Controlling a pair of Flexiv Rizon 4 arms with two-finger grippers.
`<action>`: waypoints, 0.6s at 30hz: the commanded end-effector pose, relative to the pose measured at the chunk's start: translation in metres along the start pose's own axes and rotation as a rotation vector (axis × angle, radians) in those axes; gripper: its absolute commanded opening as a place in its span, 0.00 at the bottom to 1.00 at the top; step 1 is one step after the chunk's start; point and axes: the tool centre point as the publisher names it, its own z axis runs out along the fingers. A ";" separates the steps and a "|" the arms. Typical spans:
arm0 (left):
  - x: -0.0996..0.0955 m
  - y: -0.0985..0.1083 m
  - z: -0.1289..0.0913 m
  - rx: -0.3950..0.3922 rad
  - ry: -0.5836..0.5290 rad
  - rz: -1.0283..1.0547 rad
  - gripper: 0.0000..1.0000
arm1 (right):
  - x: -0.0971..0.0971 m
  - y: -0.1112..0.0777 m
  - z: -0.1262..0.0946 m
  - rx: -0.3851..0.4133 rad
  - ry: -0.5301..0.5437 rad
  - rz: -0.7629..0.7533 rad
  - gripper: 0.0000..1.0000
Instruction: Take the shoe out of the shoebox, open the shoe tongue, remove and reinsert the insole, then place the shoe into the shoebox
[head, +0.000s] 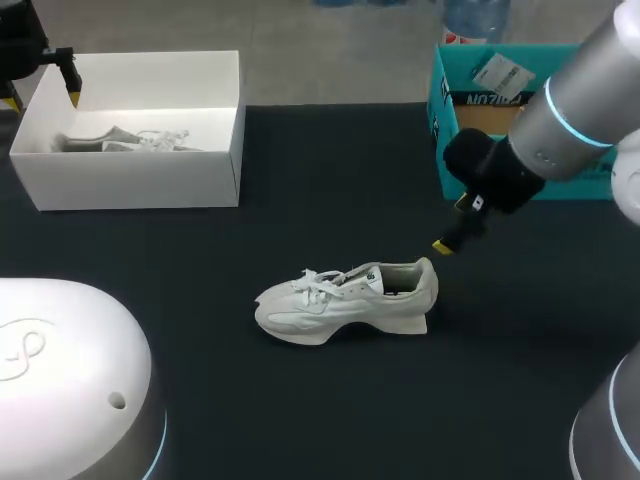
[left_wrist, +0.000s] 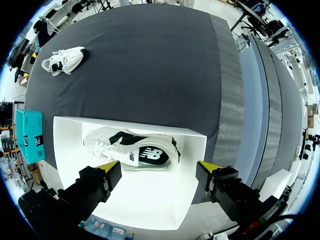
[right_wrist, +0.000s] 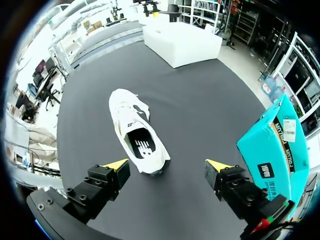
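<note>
The shoe (head: 345, 300) stands on its sole on the dark counter (head: 330, 180), a little below the middle of the head view, out of the white shoebox (head: 130, 185) in the upper left. Its long axis runs nearly level across the frame, with the toe to the left, the heel to the right and the opening facing up. The laces lie over the tongue.

The right end effector (right_wrist: 166, 165) hangs just above and behind the heel. Its fingers are spread wide and hold nothing, and from its own wrist the heel is the nearest part, with the toe pointing away. The left end effector (left_wrist: 159, 166) is well apart from it, over the shoebox. It is also wide open and empty, with a second shoe (left_wrist: 132, 152) standing on its sole in the box beneath it.

I'd worry that nothing steadies the shoe. If the right fingers come down off-centre, one tip may catch the heel collar and slide or tip the light shoe rather than close on it. Pulling at the tongue or the dark insole with one arm could lift the whole shoe. The teal box (head: 470, 100) near the right arm leaves little room for a wide swing.
</note>
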 end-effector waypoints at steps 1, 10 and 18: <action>0.000 -0.001 0.000 -0.002 0.003 0.000 1.00 | 0.002 -0.010 -0.006 -0.510 0.217 -0.407 1.00; 0.000 -0.001 0.000 -0.002 0.003 0.000 1.00 | 0.002 -0.010 -0.006 -0.510 0.217 -0.407 1.00; 0.000 -0.001 0.000 -0.002 0.003 0.000 1.00 | 0.002 -0.010 -0.006 -0.510 0.217 -0.407 1.00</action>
